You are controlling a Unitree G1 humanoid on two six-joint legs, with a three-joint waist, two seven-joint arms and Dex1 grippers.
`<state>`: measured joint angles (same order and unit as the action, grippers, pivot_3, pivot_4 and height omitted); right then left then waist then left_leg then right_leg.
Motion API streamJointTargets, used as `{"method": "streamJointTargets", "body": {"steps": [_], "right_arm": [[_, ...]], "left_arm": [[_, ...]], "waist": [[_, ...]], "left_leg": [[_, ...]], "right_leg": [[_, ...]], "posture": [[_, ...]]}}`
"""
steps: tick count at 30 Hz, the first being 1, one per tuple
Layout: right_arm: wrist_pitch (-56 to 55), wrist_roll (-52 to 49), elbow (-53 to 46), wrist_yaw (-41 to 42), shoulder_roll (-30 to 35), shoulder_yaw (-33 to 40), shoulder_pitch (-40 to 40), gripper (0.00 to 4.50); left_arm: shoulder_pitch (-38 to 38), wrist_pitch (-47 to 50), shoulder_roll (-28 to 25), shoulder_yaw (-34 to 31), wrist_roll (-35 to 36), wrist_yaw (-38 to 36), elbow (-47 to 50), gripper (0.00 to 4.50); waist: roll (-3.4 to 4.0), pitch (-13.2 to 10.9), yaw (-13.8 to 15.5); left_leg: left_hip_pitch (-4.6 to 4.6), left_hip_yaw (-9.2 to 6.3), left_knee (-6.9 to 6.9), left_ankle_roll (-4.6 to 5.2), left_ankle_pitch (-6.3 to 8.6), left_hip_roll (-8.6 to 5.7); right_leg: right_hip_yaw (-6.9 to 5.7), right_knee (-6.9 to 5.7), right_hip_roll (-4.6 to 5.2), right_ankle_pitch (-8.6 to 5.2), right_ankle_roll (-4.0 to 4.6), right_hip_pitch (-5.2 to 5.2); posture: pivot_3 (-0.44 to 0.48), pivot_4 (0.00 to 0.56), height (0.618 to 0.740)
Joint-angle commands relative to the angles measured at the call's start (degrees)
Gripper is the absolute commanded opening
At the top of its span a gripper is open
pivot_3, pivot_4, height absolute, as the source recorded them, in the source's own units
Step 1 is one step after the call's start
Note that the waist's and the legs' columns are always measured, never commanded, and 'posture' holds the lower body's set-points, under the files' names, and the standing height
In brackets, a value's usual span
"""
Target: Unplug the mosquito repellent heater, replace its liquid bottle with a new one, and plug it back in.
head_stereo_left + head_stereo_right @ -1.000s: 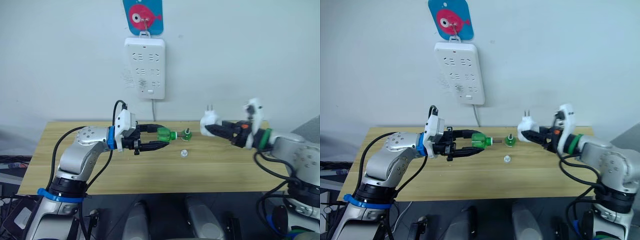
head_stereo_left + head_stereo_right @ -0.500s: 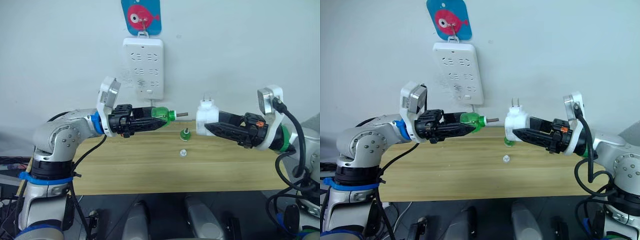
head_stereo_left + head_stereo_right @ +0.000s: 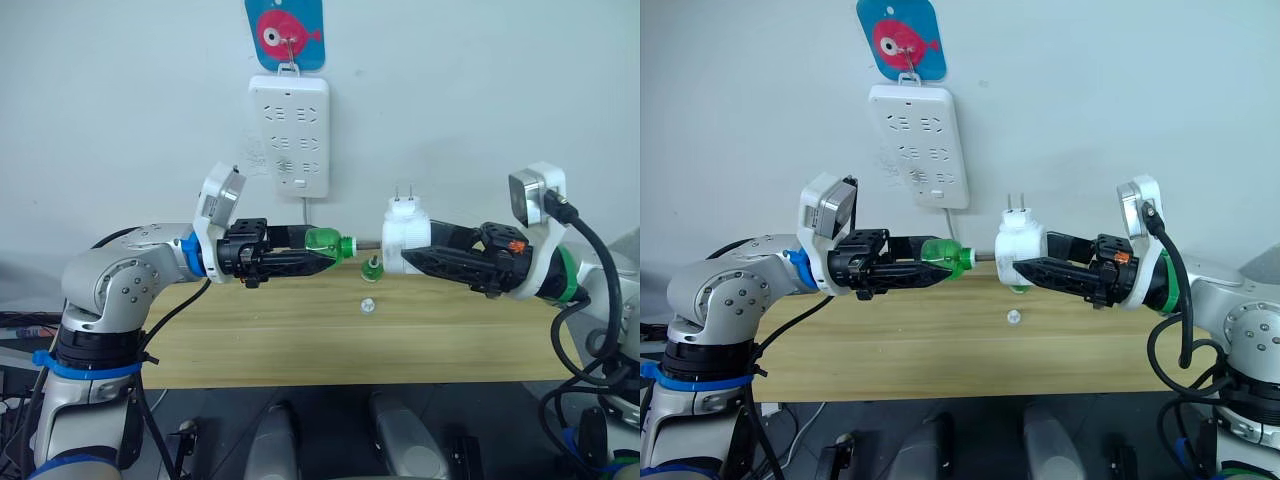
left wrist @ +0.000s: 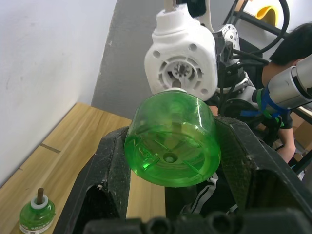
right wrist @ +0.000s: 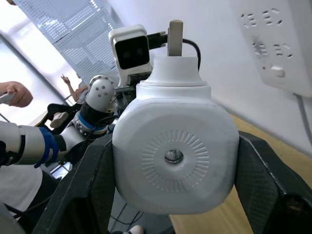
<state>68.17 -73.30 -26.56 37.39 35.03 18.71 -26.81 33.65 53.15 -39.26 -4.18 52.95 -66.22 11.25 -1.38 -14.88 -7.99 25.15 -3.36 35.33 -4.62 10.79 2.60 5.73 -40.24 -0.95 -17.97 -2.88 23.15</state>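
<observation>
Heater (image 3: 406,236) unplugged, clamped in right gripper (image 3: 412,260); left gripper (image 3: 318,258) clamping new bottle (image 3: 329,245), wick entering socket. Old bottle (image 3: 372,268) on desk (image 3: 250,340), 6 o'clock of gap. Replugging left.

pale wall (image 3: 500,90) behind a wooden table (image 3: 300,345).

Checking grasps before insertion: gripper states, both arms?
Left gripper: closed on the new green bottle.
Right gripper: closed on the heater.

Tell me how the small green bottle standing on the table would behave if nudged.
The old bottle would probably tip easily: it looks tiny and light, with a wick rising above its squat body. Its round body suggests it would then roll across the table.
</observation>
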Motion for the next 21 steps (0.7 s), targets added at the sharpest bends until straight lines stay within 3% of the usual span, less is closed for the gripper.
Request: {"method": "streamJointTargets", "body": {"steps": [1,21], "right_arm": [[-2.4,-1.9,-1.0,-0.1,1.0,-0.3,0.0,2.95],[-5.8,-3.7,-1.2,-1.2,2.5,-4.7,-0.3,2.95]], "left_arm": [[0.5,0.5,-0.7,-0.3,1.7,-1.4,1.6,2.38],[1.6,0.5,0.8,0.2,1.4,0.0,1.1,2.38]], "waist": [[0.0,0.0,0.0],[0.0,0.0,0.0]], "left_leg": [[0.0,0.0,0.02,0.0,0.0,0.0],[0.0,-0.02,0.7,0.01,0.01,-0.01]], "right_leg": [[0.01,-0.01,0.0,0.0,0.0,0.0],[0.05,-0.63,-0.04,-0.02,-0.04,0.0]], "posture": [[-0.173,0.218,0.723],[-0.169,0.217,0.723]]}}
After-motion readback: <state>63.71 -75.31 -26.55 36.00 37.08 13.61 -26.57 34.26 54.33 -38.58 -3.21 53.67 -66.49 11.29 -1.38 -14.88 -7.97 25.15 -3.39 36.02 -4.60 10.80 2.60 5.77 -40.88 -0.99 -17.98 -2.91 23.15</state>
